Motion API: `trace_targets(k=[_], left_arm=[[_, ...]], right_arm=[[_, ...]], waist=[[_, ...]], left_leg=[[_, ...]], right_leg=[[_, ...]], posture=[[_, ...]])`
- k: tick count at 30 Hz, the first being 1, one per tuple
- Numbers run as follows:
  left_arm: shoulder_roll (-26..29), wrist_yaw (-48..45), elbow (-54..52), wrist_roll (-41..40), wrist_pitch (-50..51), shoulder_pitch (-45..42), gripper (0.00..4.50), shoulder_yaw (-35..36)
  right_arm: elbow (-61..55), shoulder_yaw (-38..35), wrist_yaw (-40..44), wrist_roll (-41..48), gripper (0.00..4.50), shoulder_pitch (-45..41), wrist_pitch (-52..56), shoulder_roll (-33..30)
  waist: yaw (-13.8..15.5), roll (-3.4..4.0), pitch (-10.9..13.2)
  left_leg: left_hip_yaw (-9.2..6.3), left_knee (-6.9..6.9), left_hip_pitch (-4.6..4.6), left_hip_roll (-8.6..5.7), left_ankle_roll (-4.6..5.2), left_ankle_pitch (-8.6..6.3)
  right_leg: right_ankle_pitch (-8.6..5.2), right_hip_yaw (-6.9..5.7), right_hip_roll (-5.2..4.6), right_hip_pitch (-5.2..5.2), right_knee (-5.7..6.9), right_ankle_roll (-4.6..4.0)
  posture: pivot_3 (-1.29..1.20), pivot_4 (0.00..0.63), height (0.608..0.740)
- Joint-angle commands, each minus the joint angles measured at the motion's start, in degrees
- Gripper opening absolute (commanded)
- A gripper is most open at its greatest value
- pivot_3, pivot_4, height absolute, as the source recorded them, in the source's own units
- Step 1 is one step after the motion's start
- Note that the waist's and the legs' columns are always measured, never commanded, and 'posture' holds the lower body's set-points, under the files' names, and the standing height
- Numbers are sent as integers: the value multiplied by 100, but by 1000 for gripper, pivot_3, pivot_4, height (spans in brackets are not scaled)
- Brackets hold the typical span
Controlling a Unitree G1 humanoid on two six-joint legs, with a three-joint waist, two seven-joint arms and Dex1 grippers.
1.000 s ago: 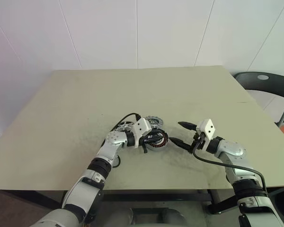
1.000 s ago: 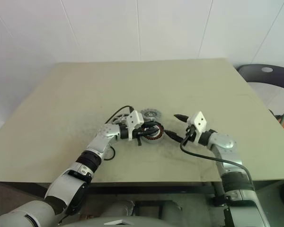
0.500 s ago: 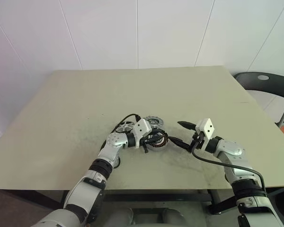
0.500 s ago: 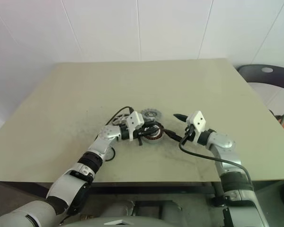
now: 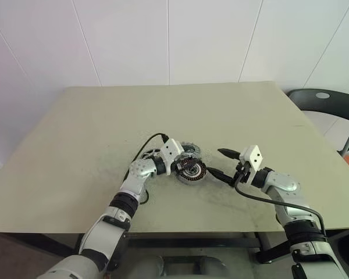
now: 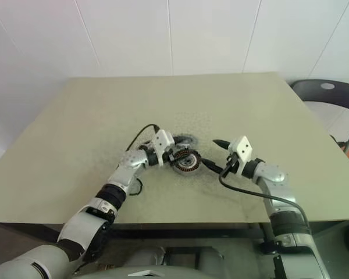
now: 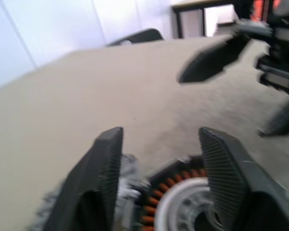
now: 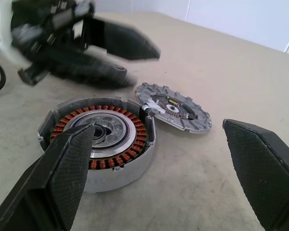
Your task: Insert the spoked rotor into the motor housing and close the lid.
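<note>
- Beige, faintly scuffed table [image 5: 93, 133] under white panelled walls; dark chair [image 5: 328, 104] beyond the table's corner at 3 o'clock
- Motor housing [image 5: 191, 171] sitting flat near the table's middle front, copper windings and silver hub facing up; seen close in the right wrist view [image 8: 98, 139]
- Finned lid [image 8: 174, 107] lying flat on the table just beside the housing, at about 12 o'clock from it in the head views, edge almost touching the housing rim
- Spoked rotor at 9 o'clock of the housing, partly hidden behind the left wrist
- Black cable looping over the table from the left wrist, another trailing from the right wrist
- Left gripper [image 5: 183, 167] hanging over the housing's 9 o'clock edge, fingers [image 7: 106, 163] apart and holding nothing, the windings visible between them
- Right gripper [image 5: 221, 164] at 3 o'clock of the housing, spread wide and empty, lower finger [image 8: 62, 168] near the housing's rim
- Compared with a second ago: left gripper lifted off the housing and drawn back toward 9 o'clock, leaving the windings and hub uncovered; right gripper unchanged in place and spread
</note>
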Motion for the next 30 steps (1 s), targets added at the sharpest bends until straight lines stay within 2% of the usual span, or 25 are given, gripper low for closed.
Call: trace_targets(k=[1,4,5,16,18,30], left_arm=[[-3,-86,-65,-60,-73,-32,1099,49],[-104,-436,-267,-286,95,110,161,35],[-136,-571,-348,-358,151,161,62,25],[-62,-1316,-926,-517,923,431,62,-144],[49,-1378,-989,-320,1076,482,62,-308],[242,-582,-868,473,991,362,62,-636]], right_arm=[[-165,-29,-29,-3,4500,-109,-82,42],[-157,-33,-28,-9,4500,-112,-79,50],[-150,-33,-26,-10,4500,-115,-77,52],[-41,-23,-23,-38,4500,-172,-101,75],[-17,-20,-20,-45,4500,-188,-110,81],[98,-36,-22,-81,4500,-258,-196,133]], waist=[[0,0,0],[-3,0,0],[-2,0,0],[-5,0,0],[-7,0,0],[-2,0,0]], left_leg=[[0,-1,0,0,0,0],[0,-3,0,0,0,0],[0,-3,0,0,0,0],[2,7,5,0,0,1],[2,7,5,0,0,1],[3,8,7,0,0,1]], right_leg=[[0,0,0,0,0,0],[0,0,0,-2,0,0],[1,0,0,-3,1,0],[-1,2,1,-3,25,0],[-1,2,1,-3,26,0],[0,5,1,-4,29,-1]], posture=[[0,0,740],[0,0,740],[0,0,740],[0,0,740],[0,0,740],[0,0,740]])
